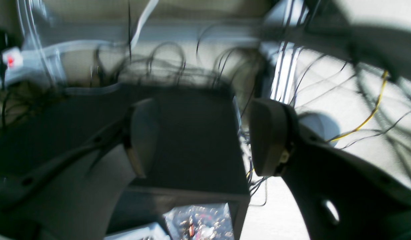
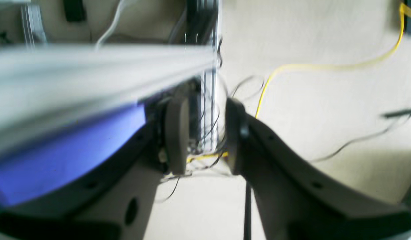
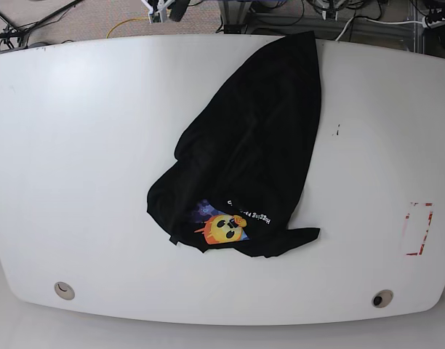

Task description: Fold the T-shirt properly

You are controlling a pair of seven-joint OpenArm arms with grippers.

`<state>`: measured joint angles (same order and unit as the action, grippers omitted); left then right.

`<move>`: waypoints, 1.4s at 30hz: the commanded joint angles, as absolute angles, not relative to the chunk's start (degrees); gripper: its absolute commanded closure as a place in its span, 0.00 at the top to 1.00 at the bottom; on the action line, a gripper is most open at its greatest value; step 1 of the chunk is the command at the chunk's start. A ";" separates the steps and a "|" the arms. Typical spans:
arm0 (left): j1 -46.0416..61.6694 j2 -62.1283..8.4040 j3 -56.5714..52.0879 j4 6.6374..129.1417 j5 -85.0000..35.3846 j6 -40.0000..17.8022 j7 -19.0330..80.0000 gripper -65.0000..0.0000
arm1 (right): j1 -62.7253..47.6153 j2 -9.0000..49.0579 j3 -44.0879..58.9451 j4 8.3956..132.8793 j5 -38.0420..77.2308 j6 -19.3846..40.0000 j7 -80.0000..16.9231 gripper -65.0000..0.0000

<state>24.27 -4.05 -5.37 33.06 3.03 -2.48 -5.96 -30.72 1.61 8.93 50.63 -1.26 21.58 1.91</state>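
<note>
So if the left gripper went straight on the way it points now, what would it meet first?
Judging from the blurred left wrist view, the left gripper stands open and points at a dark flat-topped box. That box would probably come first, with tangled cables behind it. Depth is unclear, and the T-shirt is not in its line.

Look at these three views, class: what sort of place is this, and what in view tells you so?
Most likely a robotics lab or workshop. A black T-shirt lies crumpled on a large white table, loose cables trail over the floor, and metal frame rails stand beside it.
</note>
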 commanded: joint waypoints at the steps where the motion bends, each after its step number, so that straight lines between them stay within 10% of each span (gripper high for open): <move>1: 24.48 -4.18 -5.41 33.63 3.21 -2.42 -6.64 0.60 | -31.34 1.89 9.01 53.41 -0.84 22.11 3.38 0.28; 42: 56.66 -4.26 -5.67 84.62 3.12 -2.42 -1.63 0.60 | -54.37 1.80 9.36 79.08 -0.57 22.11 3.12 0.28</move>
